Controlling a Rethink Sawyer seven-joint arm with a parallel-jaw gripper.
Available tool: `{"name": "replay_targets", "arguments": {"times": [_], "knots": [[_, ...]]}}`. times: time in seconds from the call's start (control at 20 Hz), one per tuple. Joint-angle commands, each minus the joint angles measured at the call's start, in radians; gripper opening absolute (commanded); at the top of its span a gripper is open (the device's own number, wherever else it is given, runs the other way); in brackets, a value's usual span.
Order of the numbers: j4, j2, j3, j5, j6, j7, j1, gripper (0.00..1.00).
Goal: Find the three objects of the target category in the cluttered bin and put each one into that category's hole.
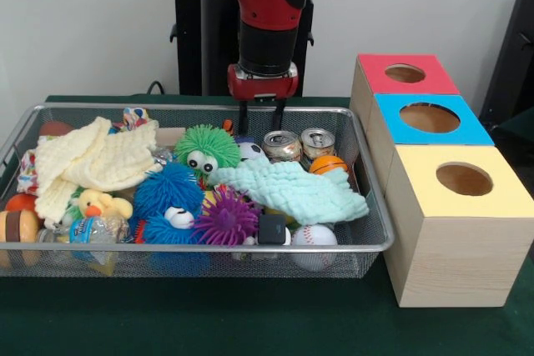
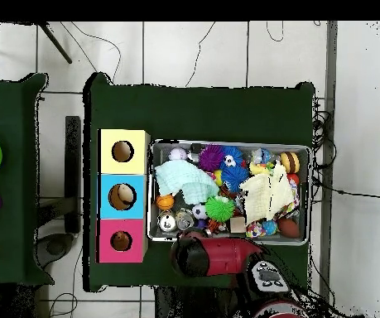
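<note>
A wire mesh bin [image 1: 367, 243] [image 2: 305, 192] holds mixed clutter. In it are two cans [image 1: 282, 145] [image 1: 317, 141], an orange ball [image 1: 328, 164], a baseball [image 1: 314, 236] and a black-and-white ball [image 1: 250, 151]. Fuzzy green [image 1: 206, 147], blue [image 1: 169, 193] and purple [image 1: 227, 216] toys lie in the middle. A mint cloth [image 1: 292, 191] and a cream cloth [image 1: 92, 160] cover other items. My gripper [image 1: 261, 118] hangs open and empty low at the bin's far wall, just behind the black-and-white ball. In the overhead view the arm [image 2: 197, 252] hides the gripper.
Three wooden boxes stand beside the bin, each with a round hole in its top: red [image 1: 405, 72] [image 2: 121, 241], blue [image 1: 430, 117] [image 2: 122, 196], yellow [image 1: 464, 178] [image 2: 122, 151]. A rubber duck [image 1: 98, 203] and a black block [image 1: 271, 227] also lie in the bin.
</note>
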Motion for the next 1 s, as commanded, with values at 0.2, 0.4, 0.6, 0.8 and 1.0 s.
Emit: {"name": "replay_targets", "arguments": {"times": [0.2,0.4,0.6,0.8,1.0], "knots": [[-0.121,-0.006,0.115,-0.053,0.124,-0.013,-0.030,1.00],[-0.132,-0.011,0.118,-0.049,0.157,-0.021,-0.032,1.00],[-0.141,-0.012,0.118,-0.051,0.173,-0.026,-0.028,1.00],[-0.150,-0.016,0.123,-0.052,0.196,-0.032,-0.032,1.00],[-0.154,-0.021,0.134,-0.056,0.211,-0.037,-0.039,1.00]]}}
